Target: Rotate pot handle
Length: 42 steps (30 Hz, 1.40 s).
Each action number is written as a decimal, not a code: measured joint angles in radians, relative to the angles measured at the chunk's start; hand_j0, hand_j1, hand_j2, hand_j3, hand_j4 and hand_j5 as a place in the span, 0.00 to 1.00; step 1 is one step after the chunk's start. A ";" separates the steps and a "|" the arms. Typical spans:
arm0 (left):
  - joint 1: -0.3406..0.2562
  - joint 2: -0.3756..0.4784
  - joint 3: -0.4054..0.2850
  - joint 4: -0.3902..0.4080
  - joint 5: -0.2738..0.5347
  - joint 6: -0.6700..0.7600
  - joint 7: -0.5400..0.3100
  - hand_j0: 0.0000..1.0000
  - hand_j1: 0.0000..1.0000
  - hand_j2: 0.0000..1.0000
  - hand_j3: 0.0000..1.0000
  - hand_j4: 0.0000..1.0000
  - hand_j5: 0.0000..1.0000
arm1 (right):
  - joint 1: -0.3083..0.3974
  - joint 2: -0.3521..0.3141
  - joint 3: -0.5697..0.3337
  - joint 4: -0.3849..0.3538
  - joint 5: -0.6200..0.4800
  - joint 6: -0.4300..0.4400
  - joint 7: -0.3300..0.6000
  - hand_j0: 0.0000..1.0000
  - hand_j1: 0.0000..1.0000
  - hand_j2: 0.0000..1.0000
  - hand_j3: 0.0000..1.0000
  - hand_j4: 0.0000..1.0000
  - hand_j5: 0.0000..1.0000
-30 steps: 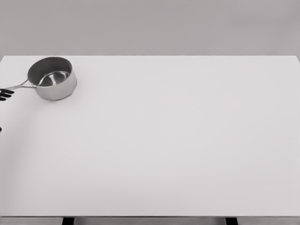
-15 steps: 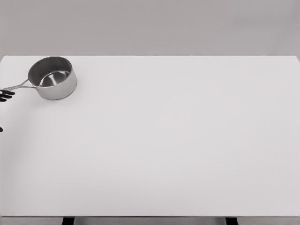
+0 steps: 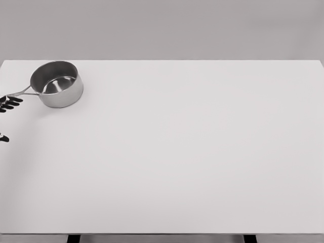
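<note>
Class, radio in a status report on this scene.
Left hand fingertips at handle end, grip unclear. Right arm unseen. Saucepan upright, table far-left. Nothing obstructing.

A: What is on the tabletop (image 3: 192, 152)?
B: A shiny steel pot (image 3: 56, 83) stands upright at the far left corner, its thin handle (image 3: 20, 93) pointing left.
A: Any hand?
B: Dark fingertips (image 3: 10, 103) of the left hand (image 3: 6, 104) show at the left edge, at the handle's end.

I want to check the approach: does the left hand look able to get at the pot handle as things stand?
Probably yes. The left hand shows only dark fingertips at the left edge, right beside the pot handle, with only bare table between them.
</note>
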 measured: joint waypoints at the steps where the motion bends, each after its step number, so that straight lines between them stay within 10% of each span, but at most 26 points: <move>1: -0.003 -0.001 -0.001 -0.001 -0.003 0.007 0.000 1.00 1.00 1.00 1.00 1.00 1.00 | 0.000 0.000 0.000 0.000 0.000 0.000 0.000 1.00 1.00 1.00 1.00 1.00 1.00; 42: -0.127 -0.132 -0.007 0.144 -0.206 0.024 0.000 1.00 1.00 1.00 1.00 1.00 1.00 | 0.000 0.000 0.000 0.000 0.000 0.000 0.000 1.00 1.00 1.00 1.00 1.00 1.00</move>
